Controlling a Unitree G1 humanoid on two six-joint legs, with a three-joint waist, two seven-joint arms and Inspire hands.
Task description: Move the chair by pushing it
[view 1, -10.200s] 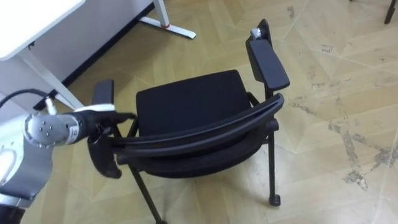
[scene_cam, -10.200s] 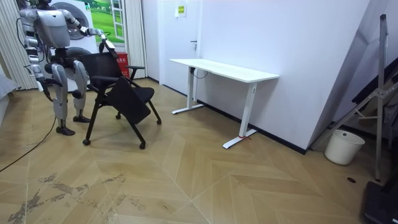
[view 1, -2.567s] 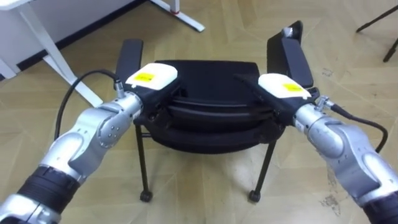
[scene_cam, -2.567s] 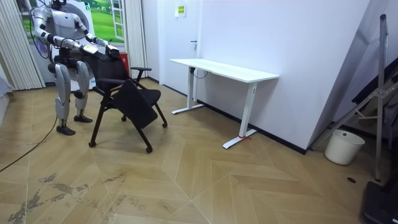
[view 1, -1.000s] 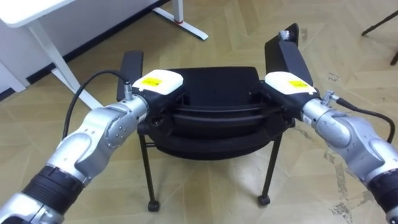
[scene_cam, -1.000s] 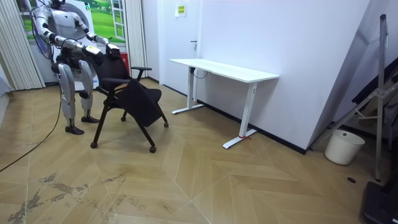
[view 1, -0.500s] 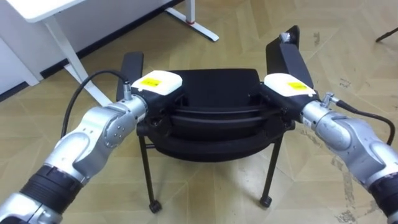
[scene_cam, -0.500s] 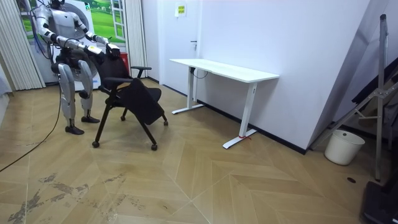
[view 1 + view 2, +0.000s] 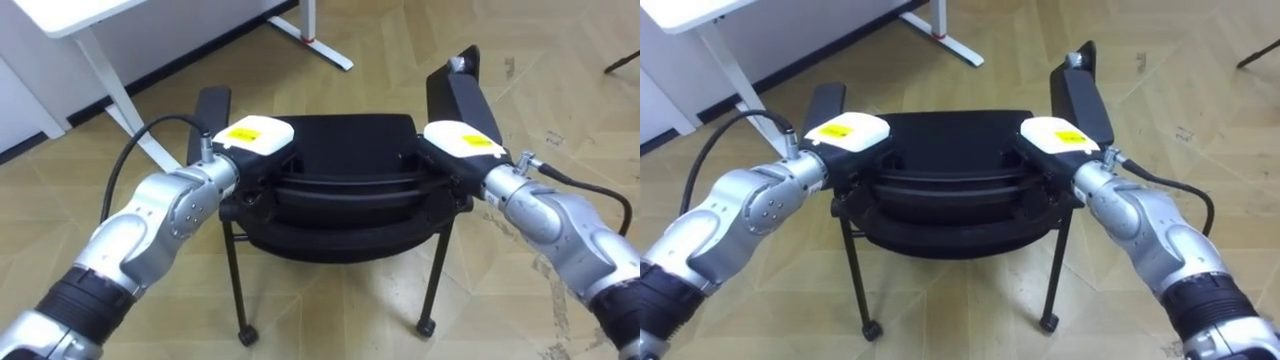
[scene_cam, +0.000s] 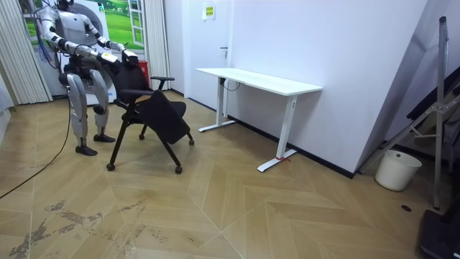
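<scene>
The black chair [image 9: 345,145] on castors stands right in front of me, its seat facing away. I hold the curved top of its backrest [image 9: 350,190] from behind. My left hand [image 9: 250,135] is curled round the rail's left end and my right hand [image 9: 460,140] round its right end. The fingers tuck under the rail and are partly hidden. Both armrests [image 9: 462,90] stick out beyond my hands. In the room view I stand behind the chair [image 10: 152,115] at the far left, arms stretched to it.
A white desk [image 10: 260,81] stands against the wall ahead, its top corner [image 9: 70,12] and a foot [image 9: 328,52] just beyond the chair. A white bucket [image 10: 397,170] and a dark stand [image 10: 440,137] are at the room view's right. Open wooden floor lies between.
Ten seconds ago only my left hand was at the chair, open beside its left side; now both hands grip the backrest. Over the last second the chair has rolled slightly toward the desk.
</scene>
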